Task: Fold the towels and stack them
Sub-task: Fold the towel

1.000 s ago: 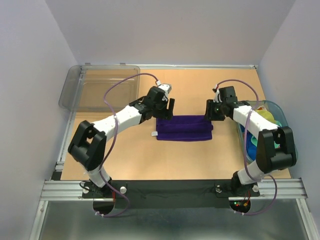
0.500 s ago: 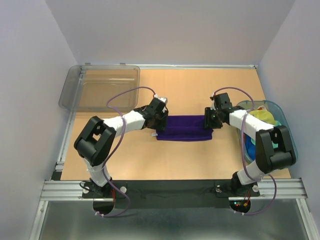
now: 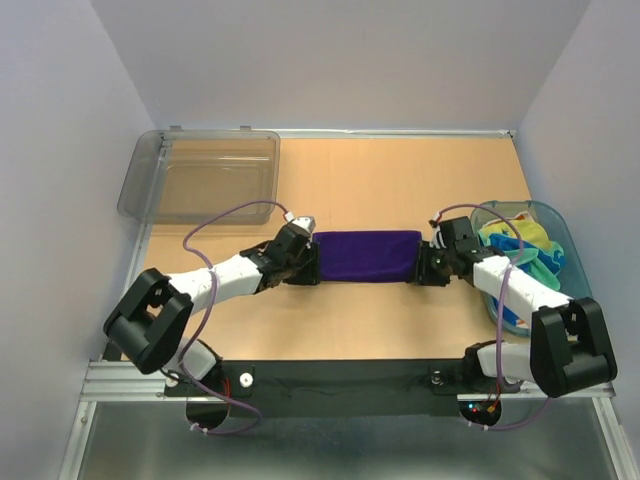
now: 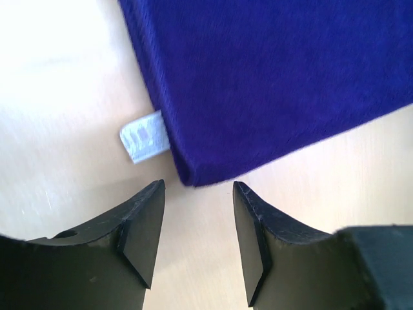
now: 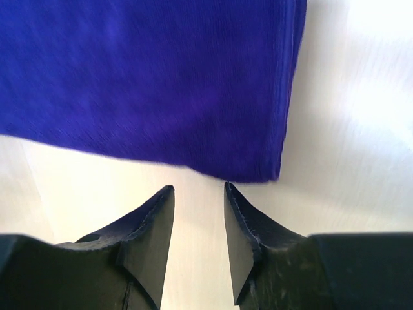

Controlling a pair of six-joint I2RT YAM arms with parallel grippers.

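One towel out of the lot looks folded: the purple towel (image 3: 365,256) lies flat at the middle of the surface (image 3: 400,180) as a neat layered band, its edges squared. Its long axis runs from 9 o'clock to 3 o'clock in the overhead view. The short ends face the two arms, and a small white label (image 4: 143,135) pokes out at the 9 o'clock end.

Judging by its length, it may want one more fold, end to end, before it can start a stack. No stack shows anywhere yet. The rest of the towels (image 3: 522,252) sit bunched in the teal basket (image 3: 512,204) at 3 o'clock, with blue, mint and yellowish cloth showing. I cannot count them from here. The clear bin (image 3: 200,175) at 10 o'clock holds nothing that I can make out. So most of the job seems left: each basket cloth to be spread, folded and piled.

The left tool (image 3: 302,266) sits low at the towel's 9 o'clock end. In its wrist view its jaws stand apart (image 4: 199,187), with the towel's corner (image 4: 277,77) just ahead of the tips and nothing between them, so it is released. The right tool (image 3: 428,268) mirrors it at the 3 o'clock end, jaws parted (image 5: 199,187), cloth (image 5: 148,77) just beyond the tips, gripping nothing.
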